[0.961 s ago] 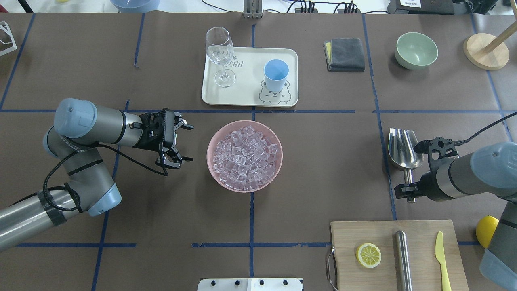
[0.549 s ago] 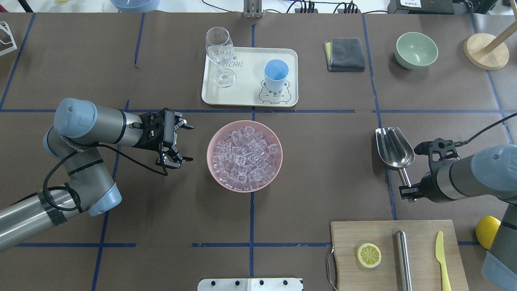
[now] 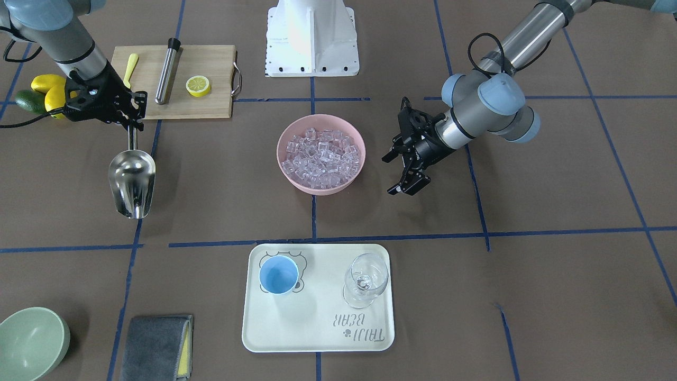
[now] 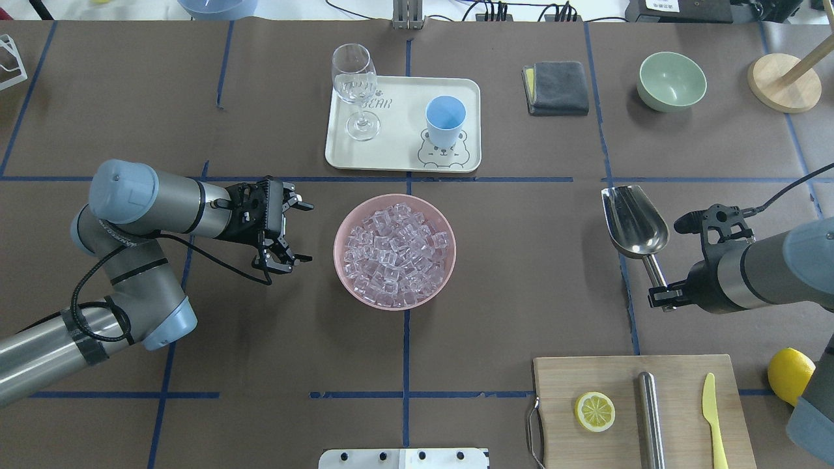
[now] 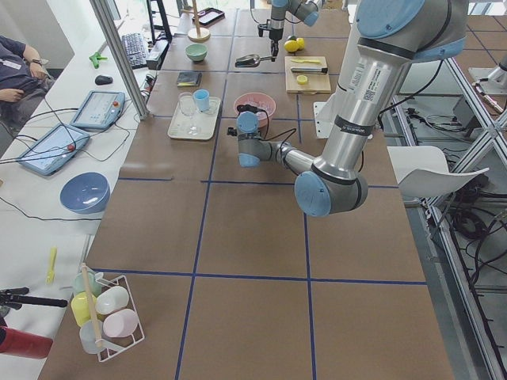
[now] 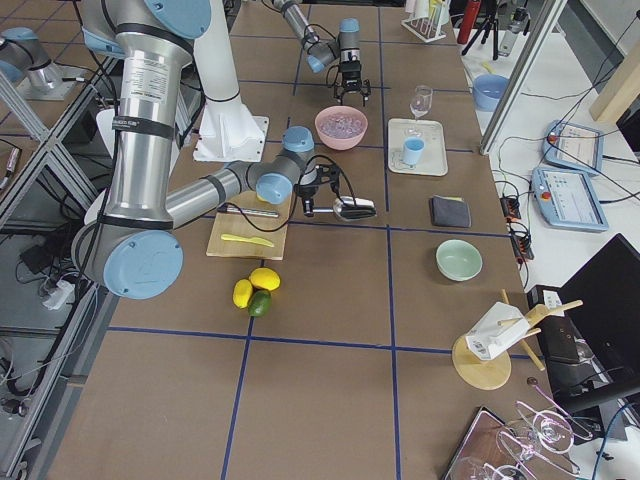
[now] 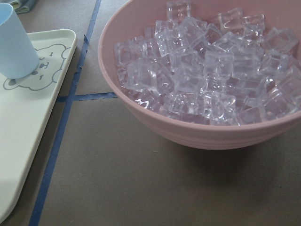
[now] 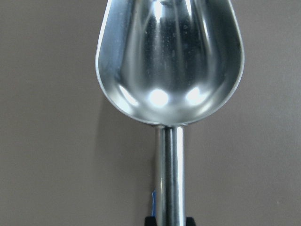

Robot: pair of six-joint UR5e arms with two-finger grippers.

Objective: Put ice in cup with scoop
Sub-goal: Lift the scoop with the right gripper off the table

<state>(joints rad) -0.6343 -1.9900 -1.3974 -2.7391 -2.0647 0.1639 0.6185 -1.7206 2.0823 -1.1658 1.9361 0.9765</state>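
Clamping the scoop (image 4: 635,221) by its handle, your right gripper (image 4: 663,296) held it empty, well apart from the ice (image 4: 394,253) in the bowl (image 4: 337,254), while your left gripper (image 4: 306,233) gaped beside that bowl and the cup (image 4: 445,120) stood on the tray (image 4: 397,130).

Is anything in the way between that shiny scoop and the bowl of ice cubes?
Nothing visible. The scoop, held by the right gripper, has only bare table between it and the pink bowl of ice. The left gripper hovers open on the bowl's far side.

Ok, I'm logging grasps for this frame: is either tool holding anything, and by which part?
The right tool holds the scoop by the end of its rod handle. The left tool is open and holds nothing.
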